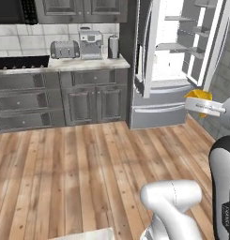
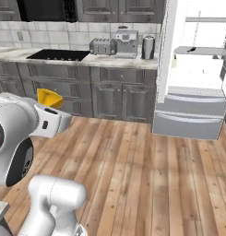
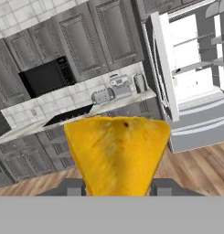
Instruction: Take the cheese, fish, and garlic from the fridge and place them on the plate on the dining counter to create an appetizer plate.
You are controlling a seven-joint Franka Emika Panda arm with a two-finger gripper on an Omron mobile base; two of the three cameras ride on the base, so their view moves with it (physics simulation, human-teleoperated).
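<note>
The cheese [image 3: 118, 153] is gripped between the two dark finger tips of the gripper [image 3: 117, 186], the jaws partly closed and pressed against its flanks, so the yellow-orange wedge sits right at the tool, point down toward the palm and broad edge outward. From the left base view the wedge [image 1: 199, 96] is seen carried in the air at the end of the white hand, well clear of the floor; from the right base view it [image 2: 50, 97] rides just above the wrist.

Beyond the tool, bare wooden floor [image 1: 88, 164] is crossed first. Farther ahead and to one side of the held wedge stands the fridge [image 3: 186, 82], its doors swung open and its lit shelves exposed, well apart from the gripper. A small dark item [image 2: 192, 49] is made out on one shelf, possibly the fish, but it is too small to be sure. Farthest off, the wall counter [image 2: 86, 59] is lined with a toaster [image 2: 103, 46] and a coffee machine [image 2: 126, 42].

So the first pick is judged done: cheese out, in hand, not yet delivered. Still left, it seems, are the carry to the plate and the fetching of fish and garlic.
</note>
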